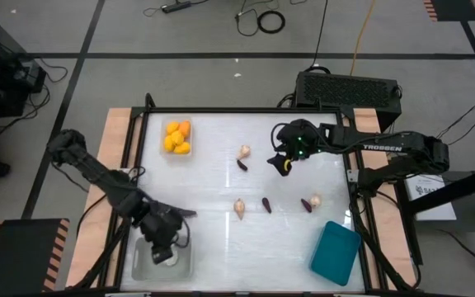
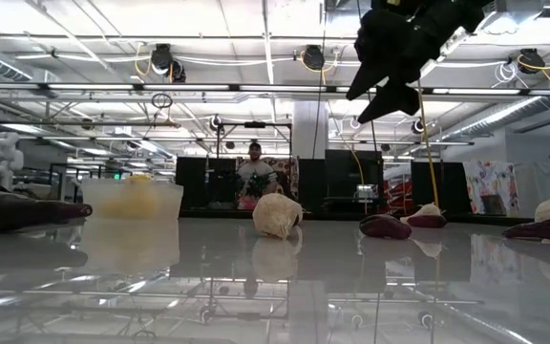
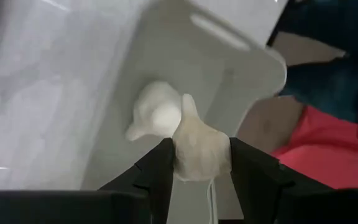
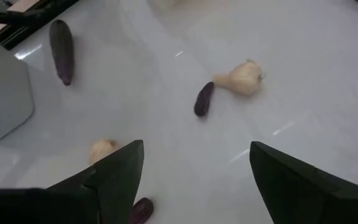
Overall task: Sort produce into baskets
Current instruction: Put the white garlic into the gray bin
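Note:
My left gripper (image 1: 165, 250) is shut on a pale beige bulb (image 3: 199, 152) and hangs over the translucent greyish tray (image 1: 143, 266) at the near left. Another pale bulb (image 3: 156, 115) lies in that tray. My right gripper (image 1: 284, 162) stands open above the table's far middle, holding nothing. Four more bulbs (image 1: 243, 152) (image 1: 239, 208) (image 1: 315, 199) and three small purple eggplants (image 1: 242, 163) (image 1: 266, 205) (image 1: 306, 205) lie loose on the white table. Orange-yellow fruits (image 1: 176, 137) sit in the small clear tray (image 1: 164, 153) at the far left. My left gripper pinches the bulb's rounded body (image 3: 185, 163) between its two fingers (image 3: 156, 169), one on each side. The fingers slant down from above. The bulb's pointed tip (image 3: 187, 102) sticks out past the fingertips. It hangs clear above the greyish tray's floor.
The teal tray (image 1: 335, 252) stands at the near right. A long dark eggplant (image 4: 62, 40) lies beside the greyish tray's corner (image 4: 2, 93). Bare table shows in the middle between the loose pieces. A person (image 2: 254, 172) sits far behind the table.

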You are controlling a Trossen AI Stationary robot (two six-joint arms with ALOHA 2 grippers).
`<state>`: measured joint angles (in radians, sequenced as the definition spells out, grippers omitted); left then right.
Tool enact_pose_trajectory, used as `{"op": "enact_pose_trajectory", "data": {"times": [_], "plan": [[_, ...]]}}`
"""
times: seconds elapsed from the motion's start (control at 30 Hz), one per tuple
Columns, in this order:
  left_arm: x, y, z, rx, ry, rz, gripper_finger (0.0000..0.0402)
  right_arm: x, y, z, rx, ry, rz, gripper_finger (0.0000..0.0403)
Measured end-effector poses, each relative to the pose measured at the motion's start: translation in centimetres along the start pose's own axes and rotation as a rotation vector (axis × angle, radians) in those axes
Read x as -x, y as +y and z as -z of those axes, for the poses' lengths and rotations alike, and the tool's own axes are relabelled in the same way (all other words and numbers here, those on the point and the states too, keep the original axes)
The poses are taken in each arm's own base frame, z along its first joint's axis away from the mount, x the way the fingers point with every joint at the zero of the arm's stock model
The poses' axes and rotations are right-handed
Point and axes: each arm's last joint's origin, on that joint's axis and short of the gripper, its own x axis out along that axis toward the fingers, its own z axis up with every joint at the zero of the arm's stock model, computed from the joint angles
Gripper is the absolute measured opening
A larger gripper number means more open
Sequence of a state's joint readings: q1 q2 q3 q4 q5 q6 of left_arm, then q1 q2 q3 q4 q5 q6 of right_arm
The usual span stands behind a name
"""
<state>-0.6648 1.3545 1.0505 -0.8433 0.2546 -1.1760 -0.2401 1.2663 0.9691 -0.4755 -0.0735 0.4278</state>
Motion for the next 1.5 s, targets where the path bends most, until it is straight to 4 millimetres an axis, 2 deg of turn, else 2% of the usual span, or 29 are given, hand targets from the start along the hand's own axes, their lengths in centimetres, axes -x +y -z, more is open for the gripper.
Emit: {"op": "enact_pose_trajectory", "data": {"times": [0.17, 0.37, 0.57, 0.73, 0.87, 0.97, 1.07, 1.17, 1.3, 1.5], "plan": [[-1.2, 0.2, 1.6, 0.020, -0.009, -0.055, 0.0148, -0.1, 0.2, -0.4, 0.008, -0.045, -0.017, 0.0286], [-1.7, 0.3, 2.2, 0.107, -0.008, -0.078, 0.0155, -0.4, 0.3, -0.8, 0.021, -0.076, -0.030, 0.0286], [-1.7, 0.4, 2.1, 0.142, -0.015, -0.081, 0.0201, -0.4, 0.3, -0.7, 0.065, -0.068, -0.024, 0.0286], [-1.4, 0.8, 0.8, 0.260, -0.044, -0.076, 0.0246, -0.2, -0.7, -0.9, 0.070, -0.068, 0.026, 0.0286], [-1.1, 1.1, -0.1, 0.298, -0.024, -0.058, 0.0271, 0.7, -2.5, -1.3, -0.013, -0.071, 0.083, 0.0286], [-0.9, 1.1, -1.1, 0.303, -0.048, -0.015, 0.0278, 1.2, -5.0, -0.9, -0.131, -0.008, 0.233, 0.0286], [-0.6, 0.9, -2.5, 0.249, -0.157, 0.037, 0.0279, 1.9, -7.8, -0.4, -0.232, 0.060, 0.378, 0.0286], [0.0, 1.0, -4.4, 0.174, -0.311, 0.066, 0.0279, 2.0, -9.6, 0.0, -0.293, 0.121, 0.463, 0.0286], [0.9, 1.6, -6.5, 0.119, -0.441, 0.059, 0.0279, 1.1, -11.4, 0.2, -0.314, 0.195, 0.510, 0.0286], [1.9, 3.2, -8.6, 0.099, -0.525, 0.009, 0.0279, -1.6, -14.4, 1.2, -0.350, 0.377, 0.519, 0.0286]]}}
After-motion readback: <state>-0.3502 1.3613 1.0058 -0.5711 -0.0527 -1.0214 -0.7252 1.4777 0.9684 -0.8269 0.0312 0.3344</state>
